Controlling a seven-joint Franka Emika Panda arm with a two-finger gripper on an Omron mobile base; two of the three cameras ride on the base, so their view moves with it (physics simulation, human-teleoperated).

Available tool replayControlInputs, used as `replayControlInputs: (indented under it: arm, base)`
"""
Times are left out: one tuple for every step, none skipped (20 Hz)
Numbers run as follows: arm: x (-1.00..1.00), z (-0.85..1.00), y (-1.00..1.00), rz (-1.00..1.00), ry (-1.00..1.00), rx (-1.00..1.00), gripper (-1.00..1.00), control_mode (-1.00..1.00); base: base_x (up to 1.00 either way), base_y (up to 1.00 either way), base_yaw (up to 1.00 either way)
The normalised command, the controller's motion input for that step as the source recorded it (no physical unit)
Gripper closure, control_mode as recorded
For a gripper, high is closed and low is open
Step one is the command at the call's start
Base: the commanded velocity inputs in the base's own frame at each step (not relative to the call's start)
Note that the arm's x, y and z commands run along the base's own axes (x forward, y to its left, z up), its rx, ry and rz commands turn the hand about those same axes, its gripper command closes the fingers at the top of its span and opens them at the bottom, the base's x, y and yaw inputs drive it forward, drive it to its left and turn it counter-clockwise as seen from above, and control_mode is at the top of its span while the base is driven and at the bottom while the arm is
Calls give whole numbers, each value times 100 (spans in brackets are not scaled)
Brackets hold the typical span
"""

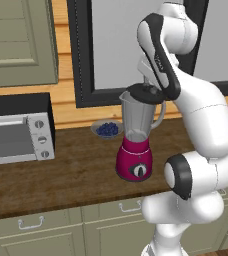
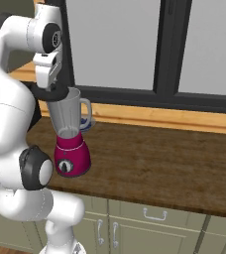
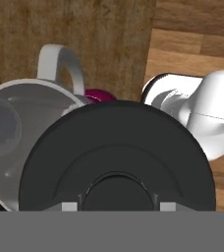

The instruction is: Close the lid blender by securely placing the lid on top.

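Observation:
The blender stands on the wooden counter, a magenta base with a dark dial under a tall clear jar with a side handle. My gripper comes down from above and is shut on the knob of the black round lid. The lid hovers at the jar's rim, shifted a little toward the counter's front. In the hand view the lid covers part of the jar, whose open mouth shows to its left. From the right base view the lid sits level with the top of the blender.
A silver toaster oven stands at the counter's left. A small bowl of blueberries sits just behind the blender. A dark-framed window runs along the back wall. Bare wooden counter stretches to the blender's right.

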Motion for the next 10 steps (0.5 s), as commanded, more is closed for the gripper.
replayControlInputs:
  arm:
    - [2,-15,0,0,0,-9,100,-100]
    - [1,-11,0,0,0,-10,100,-100]
    - [0,-13,0,0,0,-11,100,-100]
    - [0,-11,0,0,0,-11,100,-100]
    - [0,-9,0,0,0,-11,100,-100]
    - [0,-4,-4,0,0,-11,100,-100]
    - [0,-6,-3,0,0,-10,100,-100]
    - [3,-2,0,0,0,-8,100,-100]
    - [6,-2,0,0,0,-7,100,-100]
    - [16,0,0,0,0,-6,100,-100]
  base:
    - [0,0,0]
    - [0,0,0]
    - [0,0,0]
    - [0,0,0]
    - [0,0,0]
    - [0,0,0]
    - [0,0,0]
    - [0,0,0]
    - [0,0,0]
    - [0,0,0]
